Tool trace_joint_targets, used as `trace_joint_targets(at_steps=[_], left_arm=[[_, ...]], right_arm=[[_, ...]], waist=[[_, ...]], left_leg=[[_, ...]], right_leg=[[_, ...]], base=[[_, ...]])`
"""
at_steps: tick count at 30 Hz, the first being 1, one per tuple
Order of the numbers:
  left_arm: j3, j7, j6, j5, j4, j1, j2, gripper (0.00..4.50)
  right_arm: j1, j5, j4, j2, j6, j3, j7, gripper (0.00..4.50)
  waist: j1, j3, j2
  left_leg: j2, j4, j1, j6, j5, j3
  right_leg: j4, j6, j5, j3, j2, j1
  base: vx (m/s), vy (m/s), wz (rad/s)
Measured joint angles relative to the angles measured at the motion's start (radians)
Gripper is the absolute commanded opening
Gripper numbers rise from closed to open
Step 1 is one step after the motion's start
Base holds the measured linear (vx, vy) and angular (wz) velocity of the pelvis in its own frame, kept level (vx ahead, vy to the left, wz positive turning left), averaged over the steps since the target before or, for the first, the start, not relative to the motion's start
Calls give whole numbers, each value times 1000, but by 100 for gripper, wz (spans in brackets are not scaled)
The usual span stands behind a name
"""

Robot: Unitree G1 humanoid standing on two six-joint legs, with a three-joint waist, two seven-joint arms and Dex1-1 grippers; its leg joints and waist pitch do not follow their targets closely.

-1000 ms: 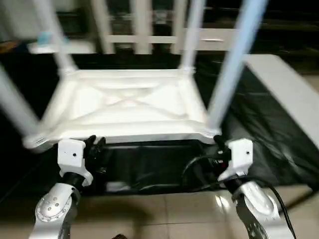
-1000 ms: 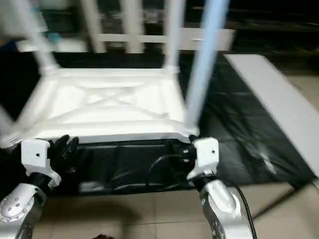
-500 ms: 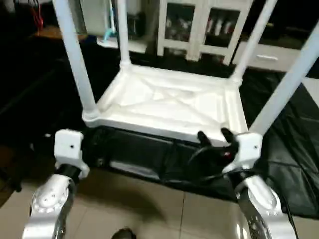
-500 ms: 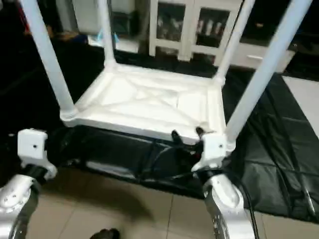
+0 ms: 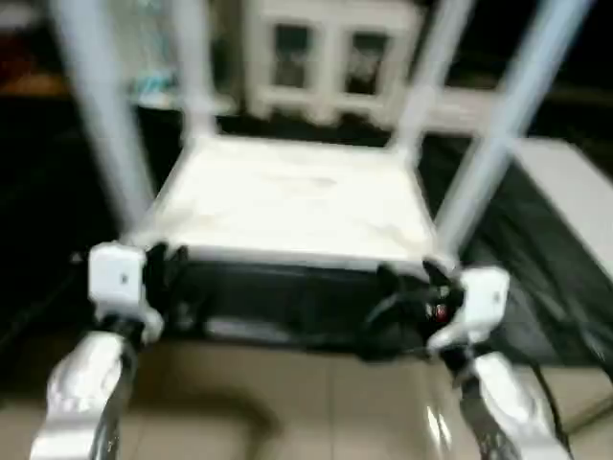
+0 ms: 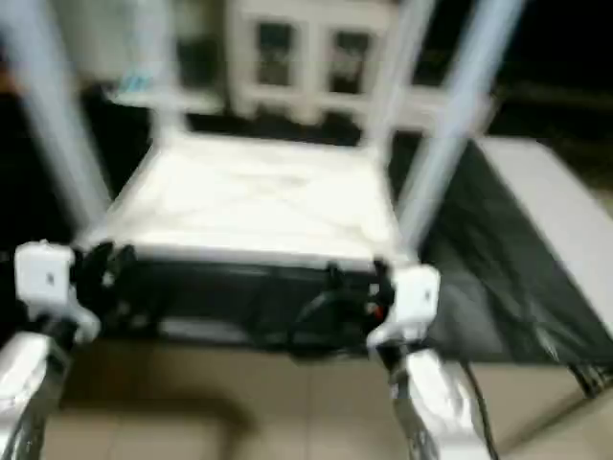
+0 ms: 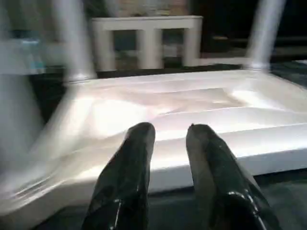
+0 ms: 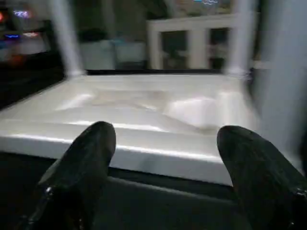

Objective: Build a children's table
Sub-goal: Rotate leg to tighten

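A black sheet lay spread over a table on the tiled floor, with a white glass-door cabinet standing at the back, a pale flat slab lying along the sheet's right side, and black cables trailing at the sheet's near edge.

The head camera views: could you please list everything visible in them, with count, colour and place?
White plastic rectangular tabletop: one, white, upside down on the black sheet, centre.
Long white tube legs: four, white, standing up from the tabletop's corners.
Black sheet: one, black, under and around the tabletop.
White glass-door cabinet: one, white, behind the tabletop.
Flat white panel: one, white, at the right, beside the sheet.
Tiled floor: beige, in front of the sheet.
Left gripper: one, black, jaws apart, before the tabletop's near edge.
Right gripper: one, black, jaws wide apart, before the near edge.
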Motion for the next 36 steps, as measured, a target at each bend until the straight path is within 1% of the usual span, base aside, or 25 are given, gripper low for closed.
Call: trace_joint_targets(at_steps=[1, 2, 3, 4, 5, 6, 7, 8, 9, 10, 11, 12, 13, 14, 15, 17, 19, 21, 22, 23, 24, 27, 30, 34, 36], left_arm=[[-30, -2, 0, -1, -2, -11, -19, 141], [-34, -2, 0, -1, -2, -4, -22, 141], [-28, -1, -1, -1, -1, 4, -23, 141], [-20, 1, -3, -1, -1, 4, -25, 141], [-12, 4, -8, -1, -2, 3, -27, 141], [3, 13, -10, -1, 1, 15, -33, 141], [18, 23, -10, -1, 10, 23, -35, 141], [22, 28, -11, -1, 18, 31, -41, 141], [17, 28, -12, -3, 26, 39, -57, 141], [14, 28, -13, -5, 26, 44, -69, 141], [2, 27, -14, -11, 26, 45, -70, 141], [-9, 23, -15, -21, 16, 46, -66, 141], [-18, 20, -15, -27, 9, 49, -70, 141], [-31, 15, -15, -37, 8, 58, -78, 141], [-35, 8, -15, -46, 6, 70, -81, 167], [-3, 12, -15, -68, 4, 72, -85, 174], [57, 33, -13, -69, 4, 60, -66, 193], [108, 52, -15, -69, 2, 34, -56, 217], [125, 59, -18, -70, -2, 28, -52, 216], [137, 58, -24, -79, -7, 28, -45, 216], [138, 56, -27, -83, -18, 29, -41, 250], [132, 53, -28, -100, -29, 29, -40, 260], [135, 56, -22, -99, -29, 27, -26, 288], [163, 64, -6, -112, -26, -15, -22, 307], [178, 57, -6, -125, -26, -20, -14, 337]], right_arm=[[17, 0, 5, -18, 8, -27, -7, 373], [24, -1, 10, -22, 13, -33, -9, 373], [22, 0, 4, -22, 16, -33, -9, 373], [17, 0, -4, -22, 19, -30, -8, 373], [10, 1, -13, -23, 22, -28, -7, 373], [2, 2, -21, -19, 31, -16, -5, 373], [1, 12, -25, -7, 38, 3, 4, 373], [3, 24, -32, -9, 44, 9, 15, 373], [4, 30, -39, -19, 47, 5, 21, 373], [0, 33, -43, -27, 47, 1, 28, 373], [-2, 36, -47, -30, 47, -3, 30, 373], [-2, 44, -49, -31, 47, -10, 37, 373], [-5, 50, -46, -36, 49, -17, 39, 373], [-5, 56, -41, -43, 53, -28, 38, 373], [-6, 59, -39, -46, 55, -33, 38, 373], [-22, 60, -39, -45, 60, -36, 39, 373], [-49, 61, -39, -43, 71, -15, 47, 373], [-54, 62, -41, -44, 76, -4, 59, 373], [-53, 62, -41, -46, 77, 4, 61, 373], [-53, 62, -40, -46, 78, 10, 63, 373], [-53, 62, -40, -46, 79, 14, 67, 373], [-54, 62, -40, -46, 80, 19, 70, 373], [-54, 72, -40, -79, 120, 32, 107, 373], [-29, 108, -44, -143, 163, 77, 206, 373], [-13, 119, -49, -158, 174, 86, 235, 373]], waist=[[2, 1, 12], [6, 3, 8], [16, 2, 14], [24, 0, 24], [26, -2, 49], [26, -3, 59], [14, -3, 39], [3, -7, 21], [-7, -12, 8], [-19, -13, 1], [-26, -13, -7], [-35, -18, -34], [-37, -22, -63], [-34, -23, -58], [-30, -23, -56], [-24, -22, -58], [-20, -18, -55], [-20, -13, -49], [-19, -8, -48], [-19, -5, -49], [-17, -3, -51], [-17, -2, -52], [-19, -3, -53], [-17, -2, -53], [-17, -1, -51]], left_leg=[[-5, 81, -47, 46, -13, -3], [-13, 138, -87, 48, -9, 0], [-14, 133, -133, 37, -2, 0], [-1, 80, -162, 31, 17, -1], [20, 14, -181, 30, 66, -2], [35, 10, -179, 12, 159, -14], [20, 21, -177, 15, 140, -15], [12, 20, -173, 22, 135, -15], [10, 19, -167, 26, 125, -16], [7, 19, -160, 30, 118, -16], [1, 19, -155, 33, 114, -12], [-17, 20, -156, 37, 109, 3], [-31, 24, -160, 38, 102, 12], [-31, 21, -164, 45, 100, 10], [-29, 9, -165, 41, 104, 6], [-21, -3, -166, 15, 115, 8], [-6, -5, -166, 5, 117, 7], [1, -5, -162, 7, 116, 9], [4, -5, -161, 10, 115, 15], [10, -4, -158, 10, 115, 27], [15, -4, -157, 9, 114, 40], [27, -4, -157, 7, 117, 69], [31, -4, -158, 7, 119, 81], [36, -4, -159, 5, 120, 81], [37, -5, -159, 4, 121, 82]], right_leg=[[-17, -2, -4, 24, 12, 15], [-34, -5, -4, 45, 18, 33], [-58, -5, -4, 51, 19, 55], [-68, -8, -7, 45, 23, 63], [-71, -10, -17, 26, 38, 71], [-37, -12, -47, 12, 44, 72], [16, -41, -70, 5, 29, 53], [57, -42, -72, 3, 26, 30], [82, -28, -68, -4, 34, -6], [88, -10, -58, -8, 35, -37], [81, 7, -44, -5, 31, -66], [29, 15, -3, 7, 10, -96], [19, 5, 56, 26, -3, -103], [14, 3, 55, 29, 1, -105], [7, -1, 58, 28, 3, -105], [-5, -4, 62, 26, 9, -103], [-34, -12, 76, 19, 20, -91], [-52, -22, 79, 7, 18, -81], [-53, -22, 79, 4, 15, -78], [-53, -23, 79, 3, 12, -73], [-53, -23, 79, 1, 8, -70], [-53, -23, 79, 2, 0, -70], [-53, -21, 81, 4, -1, -70], [-52, -19, 82, 1, 1, -71], [-52, -18, 82, 1, 2, -72]], base=[[132, 64, -2], [153, 62, 11], [141, 58, 14], [141, 58, 14], [158, 95, 12], [137, 87, 4], [137, 87, 4], [166, 36, 3], [203, 28, 6], [203, 28, 6], [151, 13, -4], [122, -20, -4], [122, -20, -4], [98, -50, -5], [83, -55, -4], [77, -42, -2], [0, 0, 0], [0, 0, 0], [0, 0, 0], [0, 0, 0], [0, 0, 0], [0, 0, 0], [0, 0, 0], [0, 0, 0], [0, 0, 0]])
